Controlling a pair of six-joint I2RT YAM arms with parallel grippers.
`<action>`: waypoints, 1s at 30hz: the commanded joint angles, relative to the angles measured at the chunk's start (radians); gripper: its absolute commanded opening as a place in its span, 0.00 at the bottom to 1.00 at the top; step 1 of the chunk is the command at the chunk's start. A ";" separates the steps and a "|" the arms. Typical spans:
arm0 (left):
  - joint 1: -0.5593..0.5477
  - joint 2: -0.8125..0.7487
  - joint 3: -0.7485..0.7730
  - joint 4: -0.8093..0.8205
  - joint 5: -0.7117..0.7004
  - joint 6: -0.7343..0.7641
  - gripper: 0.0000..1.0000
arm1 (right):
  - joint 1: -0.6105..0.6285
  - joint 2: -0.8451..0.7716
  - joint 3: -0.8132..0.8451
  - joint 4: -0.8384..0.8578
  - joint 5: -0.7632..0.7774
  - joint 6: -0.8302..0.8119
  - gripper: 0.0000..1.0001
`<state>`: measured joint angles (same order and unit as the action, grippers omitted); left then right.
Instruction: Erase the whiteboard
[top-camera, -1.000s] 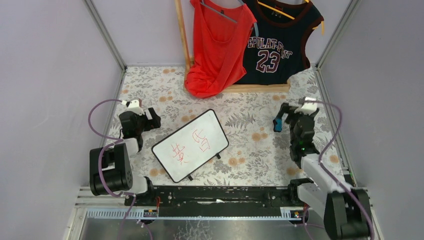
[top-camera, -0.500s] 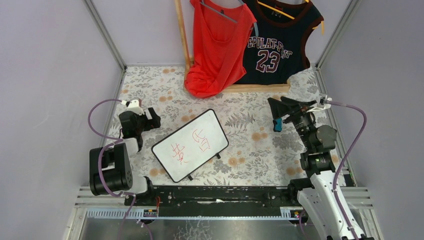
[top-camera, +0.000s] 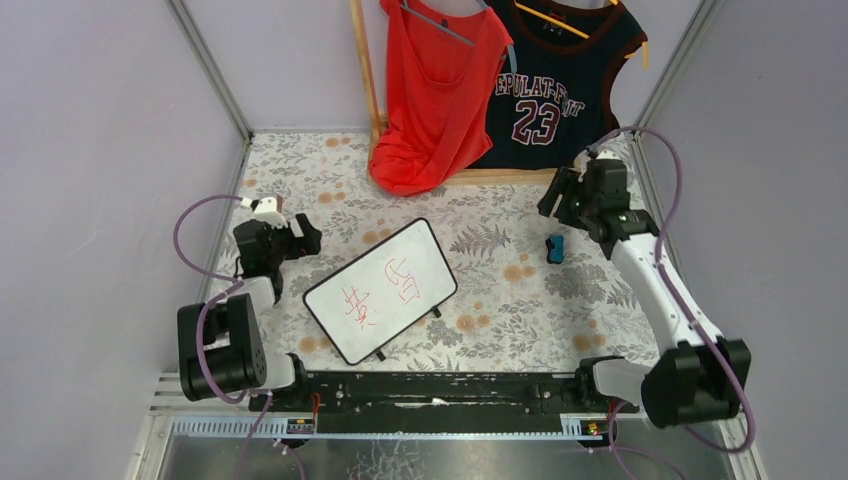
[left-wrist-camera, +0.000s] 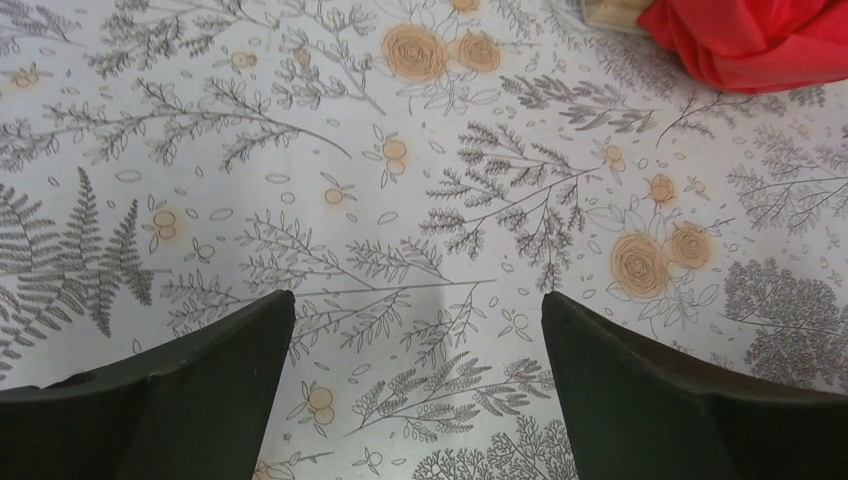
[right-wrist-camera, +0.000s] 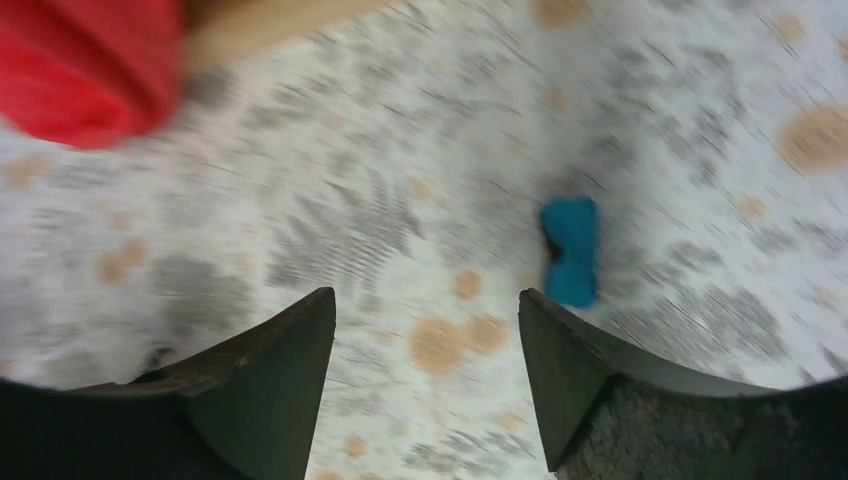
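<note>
The right arm (top-camera: 650, 280), already stretched out over the counter, has shifted and turned its hand at the right middle of the top view and now reaches toward the upper right of the frame. That carries the right fingers (right-wrist-camera: 270, 380) up and away from the small blue block (top-camera: 553, 248), which has stayed where it was on the counter (top-camera: 520, 320). The wrist picture is smeared by this motion, yet it shows the right fingers spread wide with nothing between them, and the blue block (right-wrist-camera: 571, 250) on the floral cloth ahead, toward the right-hand finger. If that block is the eraser, as seems likely, it has not been picked up, so wiping has not begun. The whiteboard (top-camera: 380, 290) lies slanted at the centre of the top view, its red characters untouched. It sits well to the left of and below the right fingers, with the blue block just below those fingers. The left fingers (left-wrist-camera: 220, 380) are also spread and empty over bare cloth, near the board's upper left edge but apart from it, hardly shifted.
</note>
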<state>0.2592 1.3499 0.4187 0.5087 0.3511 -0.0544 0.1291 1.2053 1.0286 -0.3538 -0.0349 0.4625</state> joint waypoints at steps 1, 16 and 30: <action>0.031 -0.039 0.093 -0.083 0.094 0.039 0.92 | 0.004 0.067 0.083 -0.191 0.233 -0.088 0.75; 0.055 -0.230 0.408 -0.687 0.217 0.255 0.93 | 0.004 0.444 0.174 -0.180 0.197 -0.114 0.68; 0.057 -0.402 0.406 -0.823 0.225 0.306 0.94 | -0.017 0.582 0.173 -0.146 0.206 -0.103 0.67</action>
<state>0.3096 0.9684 0.8139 -0.2684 0.5594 0.2230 0.1223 1.8305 1.1957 -0.5213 0.1558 0.3588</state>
